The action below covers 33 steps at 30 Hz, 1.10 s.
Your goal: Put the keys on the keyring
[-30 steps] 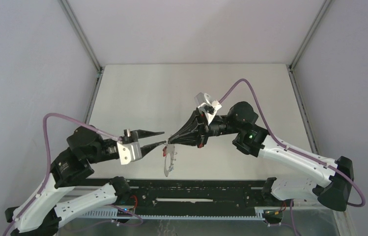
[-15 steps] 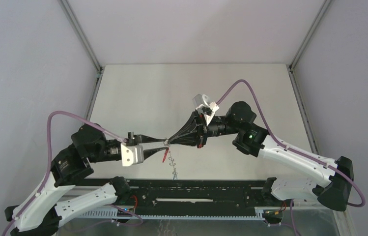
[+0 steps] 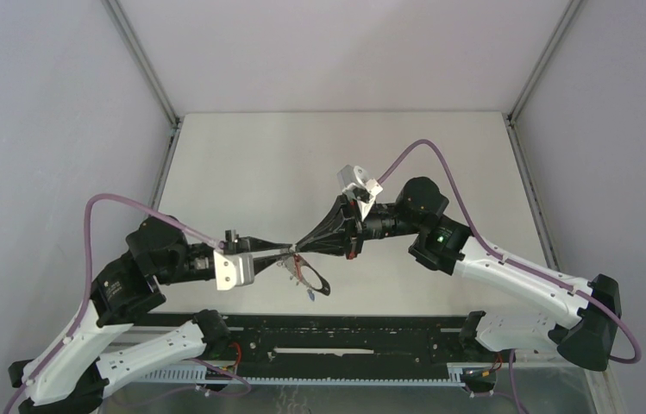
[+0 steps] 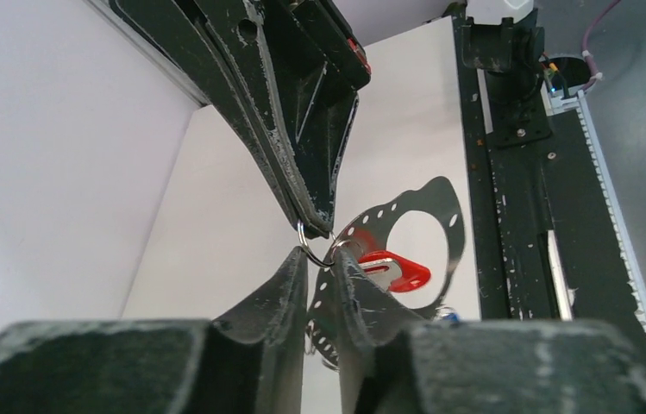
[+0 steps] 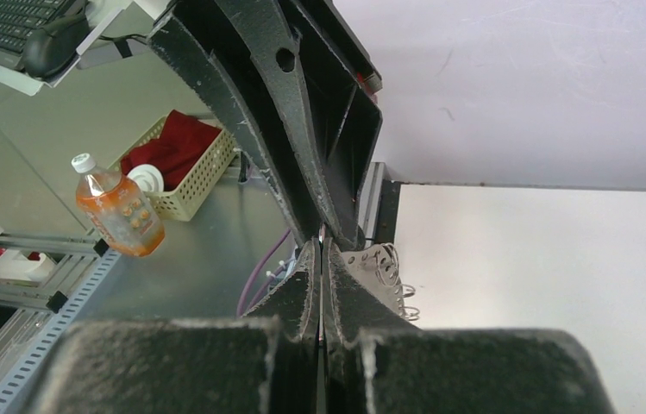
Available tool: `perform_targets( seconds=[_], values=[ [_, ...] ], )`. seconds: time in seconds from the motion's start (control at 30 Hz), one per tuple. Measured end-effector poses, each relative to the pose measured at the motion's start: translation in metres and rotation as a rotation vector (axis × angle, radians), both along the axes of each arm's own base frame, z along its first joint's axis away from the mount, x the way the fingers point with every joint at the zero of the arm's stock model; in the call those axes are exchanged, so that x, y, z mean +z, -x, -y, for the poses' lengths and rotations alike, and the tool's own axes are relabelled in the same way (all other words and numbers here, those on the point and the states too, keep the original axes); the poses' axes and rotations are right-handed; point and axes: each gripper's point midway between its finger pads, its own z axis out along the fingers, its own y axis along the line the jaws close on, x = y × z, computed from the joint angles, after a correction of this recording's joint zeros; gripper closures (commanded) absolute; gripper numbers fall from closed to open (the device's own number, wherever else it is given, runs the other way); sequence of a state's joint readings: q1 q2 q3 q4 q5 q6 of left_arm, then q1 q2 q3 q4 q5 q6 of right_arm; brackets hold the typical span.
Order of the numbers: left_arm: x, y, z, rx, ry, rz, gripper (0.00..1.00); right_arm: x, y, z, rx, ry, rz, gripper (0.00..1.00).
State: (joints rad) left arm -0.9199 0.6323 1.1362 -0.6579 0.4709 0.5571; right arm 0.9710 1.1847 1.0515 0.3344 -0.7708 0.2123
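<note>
While the right gripper's [image 4: 315, 226] jaws sit fully shut, pinching a small wire loop [image 4: 305, 244] at their tips, the left gripper [image 4: 321, 256] meets it tip to tip above the table [image 3: 259, 164]. Left jaws are still closing around the wire loop, with a slim gap between them. Keyring sits tilted, just below and beyond both tips. Red key [image 4: 401, 272] lies across its opening, just beside the left tips. Blue key [image 3: 311, 297] dangles at the ring's low edge, mostly hidden in the wrist view.
</note>
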Motion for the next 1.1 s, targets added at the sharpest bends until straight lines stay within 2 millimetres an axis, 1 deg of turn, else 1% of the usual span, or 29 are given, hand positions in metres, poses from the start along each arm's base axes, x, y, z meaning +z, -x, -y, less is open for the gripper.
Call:
perform_targets(
  seconds=[0.17,0.23,0.3,0.4,0.43,0.47,0.5,0.53,0.57,0.6,0.63,0.77,0.9,1.0,1.1],
  values=[
    [0.0,-0.004,-0.001,0.024,0.002,-0.005,0.99,-0.001,0.002,0.001,0.015,0.002,0.009,1.0],
    [0.0,-0.005,-0.001,0.032,0.003,-0.013,1.0,-0.001,0.003,0.001,0.018,0.001,0.015,1.0],
    [0.0,-0.007,-0.001,0.044,0.006,-0.02,1.0,-0.001,0.003,0.001,0.018,0.0,0.019,0.96],
    [0.001,-0.008,-0.001,0.058,0.016,-0.04,1.0,-0.001,0.002,0.001,0.017,-0.001,0.021,0.75],
    [0.002,-0.009,-0.001,0.065,0.02,-0.044,1.0,-0.001,0.002,0.001,0.015,0.0,0.019,0.59],
    [0.003,-0.01,0.0,0.072,0.025,-0.051,1.0,-0.001,0.002,0.001,0.013,0.0,0.018,0.47],
    [0.004,-0.012,0.0,0.08,0.031,-0.056,1.0,-0.001,0.0,0.0,0.005,0.0,0.017,0.42],
    [0.004,-0.013,0.001,0.087,0.037,-0.059,1.0,-0.001,-0.001,0.0,-0.002,0.002,0.008,0.35],
    [0.004,-0.016,0.001,0.1,0.042,-0.063,1.0,-0.001,-0.003,0.0,-0.018,0.003,0.006,0.14],
    [0.003,-0.018,0.001,0.114,0.042,-0.068,1.0,-0.002,-0.006,-0.001,-0.033,0.006,0.001,0.02],
    [0.001,-0.021,0.001,0.13,0.042,-0.074,1.0,-0.003,-0.01,0.0,-0.058,0.015,-0.008,0.0],
    [-0.007,-0.041,0.002,0.224,0.033,-0.09,1.0,-0.006,-0.026,0.004,-0.177,0.04,-0.037,0.0],
    [-0.014,-0.063,0.005,0.327,0.034,-0.107,1.0,-0.008,-0.048,0.016,-0.341,0.064,-0.079,0.0],
    [-0.019,-0.075,0.005,0.387,0.047,-0.114,1.0,-0.016,-0.064,0.024,-0.457,0.098,-0.109,0.0],
    [-0.021,-0.085,0.005,0.433,0.067,-0.114,1.0,-0.023,-0.074,0.031,-0.537,0.127,-0.125,0.0]
  ],
)
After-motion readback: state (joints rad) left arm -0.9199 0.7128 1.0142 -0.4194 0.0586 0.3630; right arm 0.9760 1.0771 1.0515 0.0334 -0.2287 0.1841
